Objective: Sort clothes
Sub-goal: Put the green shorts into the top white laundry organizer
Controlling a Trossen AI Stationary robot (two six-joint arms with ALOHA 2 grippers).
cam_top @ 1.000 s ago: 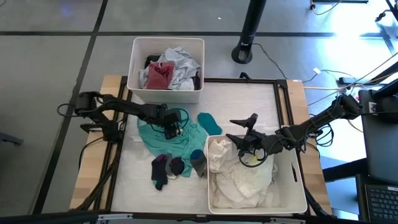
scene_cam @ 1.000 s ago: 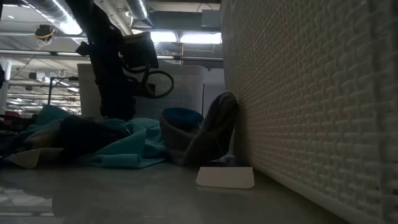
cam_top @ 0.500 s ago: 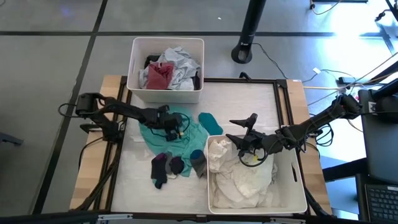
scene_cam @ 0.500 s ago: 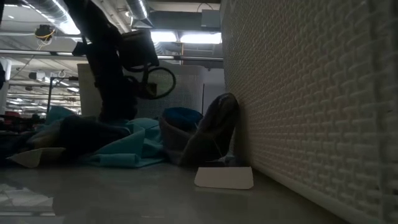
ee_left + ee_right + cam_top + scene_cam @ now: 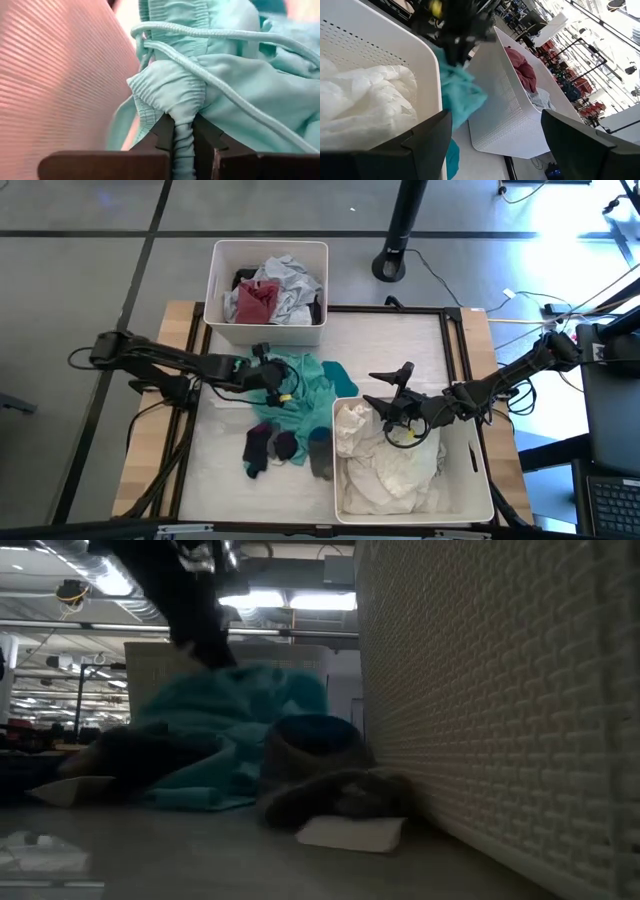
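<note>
Left wrist view: we saw the left pincer [image 5: 183, 137] clamped on soft teal shorts [image 5: 240, 90] at the stretchy, drawstring waistband; right pincer [image 5: 400, 415] gaped empty.

Low view – the near bin [image 5: 500, 690] hides the right arm; the teal garment [image 5: 230, 710] is blurred.

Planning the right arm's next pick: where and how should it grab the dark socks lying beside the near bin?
Take the dark socks at the bunched middle, coming straight down from above. They lie flat and overlapping on the table, up against the teal garment held by the left gripper; approach from the open side, away from the near bin.
</note>
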